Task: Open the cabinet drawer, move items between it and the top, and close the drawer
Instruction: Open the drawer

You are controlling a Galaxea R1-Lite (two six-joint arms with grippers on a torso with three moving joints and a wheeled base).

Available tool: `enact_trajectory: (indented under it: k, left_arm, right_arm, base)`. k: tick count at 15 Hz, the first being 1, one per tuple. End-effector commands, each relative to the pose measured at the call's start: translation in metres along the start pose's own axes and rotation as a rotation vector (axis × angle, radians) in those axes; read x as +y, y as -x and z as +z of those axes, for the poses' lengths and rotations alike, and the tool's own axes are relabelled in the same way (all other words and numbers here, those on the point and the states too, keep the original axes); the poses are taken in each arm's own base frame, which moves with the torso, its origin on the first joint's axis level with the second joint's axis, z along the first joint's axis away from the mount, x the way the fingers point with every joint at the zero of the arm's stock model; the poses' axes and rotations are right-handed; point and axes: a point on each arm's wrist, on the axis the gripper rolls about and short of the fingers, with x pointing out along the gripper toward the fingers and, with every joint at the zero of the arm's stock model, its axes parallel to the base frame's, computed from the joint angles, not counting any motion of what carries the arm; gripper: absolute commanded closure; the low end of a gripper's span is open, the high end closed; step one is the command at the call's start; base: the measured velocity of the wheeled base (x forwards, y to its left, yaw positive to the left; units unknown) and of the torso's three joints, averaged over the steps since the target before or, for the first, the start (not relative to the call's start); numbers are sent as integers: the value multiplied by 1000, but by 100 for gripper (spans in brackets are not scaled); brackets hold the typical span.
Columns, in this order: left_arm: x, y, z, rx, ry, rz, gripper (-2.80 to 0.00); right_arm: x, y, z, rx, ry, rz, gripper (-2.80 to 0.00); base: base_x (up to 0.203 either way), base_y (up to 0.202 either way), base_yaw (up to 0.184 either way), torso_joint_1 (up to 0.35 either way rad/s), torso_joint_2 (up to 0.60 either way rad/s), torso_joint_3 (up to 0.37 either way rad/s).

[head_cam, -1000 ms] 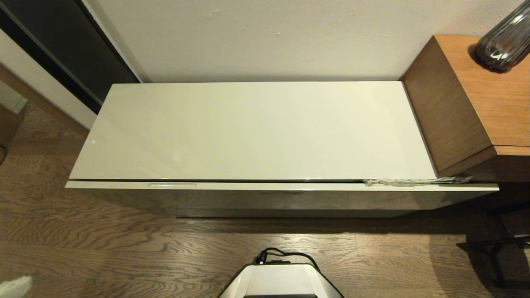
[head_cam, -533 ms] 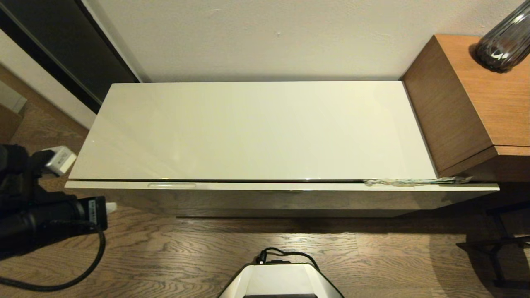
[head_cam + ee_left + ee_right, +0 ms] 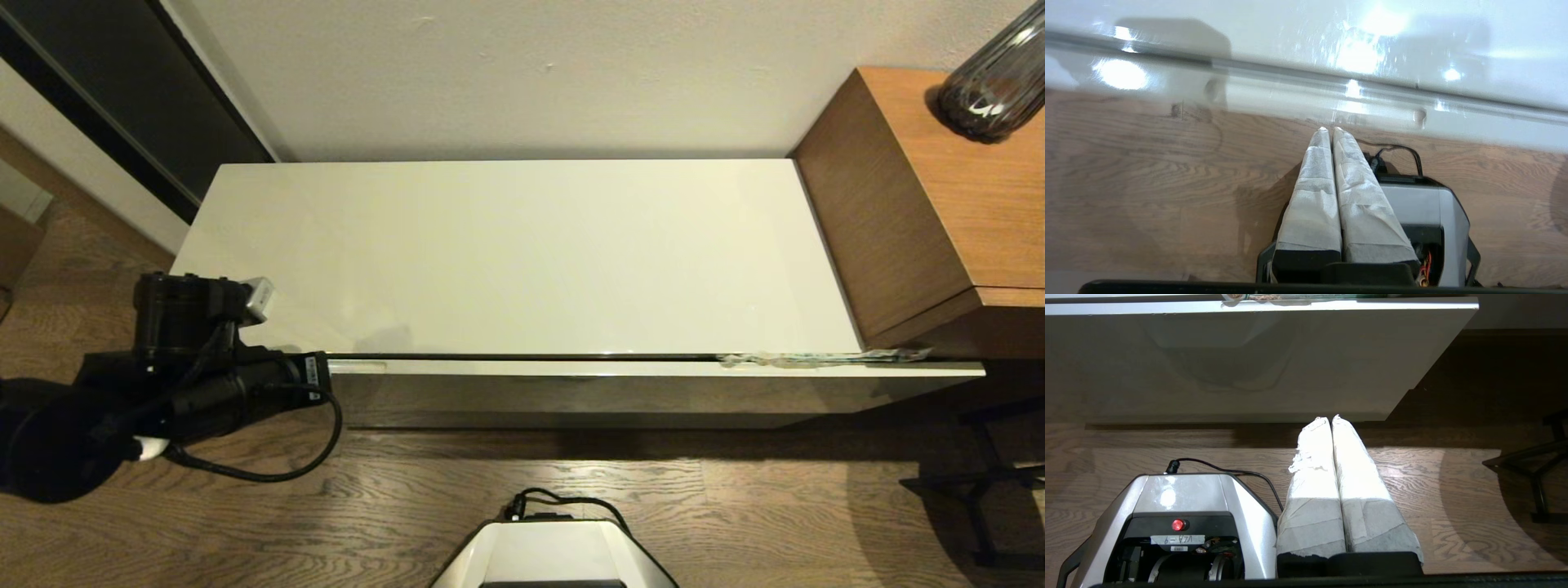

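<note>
Since the earlier frame the left tool (image 3: 1329, 130) has swung in over the drawer's (image 3: 653, 369) left end, fingers pressed together, empty. Drawer is shut under the top (image 3: 506, 253), running left to right; its slot lies just ahead. Right tool (image 3: 1330, 417) hangs closed, lower down.
</note>
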Motion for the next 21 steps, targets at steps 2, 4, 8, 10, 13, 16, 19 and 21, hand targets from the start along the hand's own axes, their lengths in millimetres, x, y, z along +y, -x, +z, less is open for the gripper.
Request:
enact_trajectory:
  k: [2,4,8,10,13,16,19,21]
  left_arm:
    - [-2,-23,-3,34,-4,7,0]
    - [-2,-25,-6,49,-6,11,0]
    - [-2,-32,-7,57,-4,14,0]
    - [-2,-25,-5,43,-5,9,0]
    - [-5,-5,-4,19,-13,-11,0]
    - [-8,-4,-3,16,-16,-17,0]
    - [-8,-18,-5,31,-17,-8,0]
    - [-9,-27,-2,31,-15,-1,0]
  right_arm:
    - [0,0,0,2,1,0,0]
    - [0,0,0,2,1,1,0]
    - [0,0,0,2,0,0,0]
    - [0,0,0,2,1,1,0]
    - [0,0,0,2,1,1,0]
    - [0,0,0,2,1,0,0]
    - [0,0,0,2,1,1,0]
    - [0,0,0,2,1,1,0]
  base:
    - [0,0,0,0,0,0]
    - [0,0,0,0,0,0]
    - [0,0,0,0,0,0]
    - [0,0,0,0,0,0]
    - [0,0,0,0,0,0]
    - [0,0,0,0,0,0]
    - [0,0,0,0,0,0]
    - [0,0,0,0,0,0]
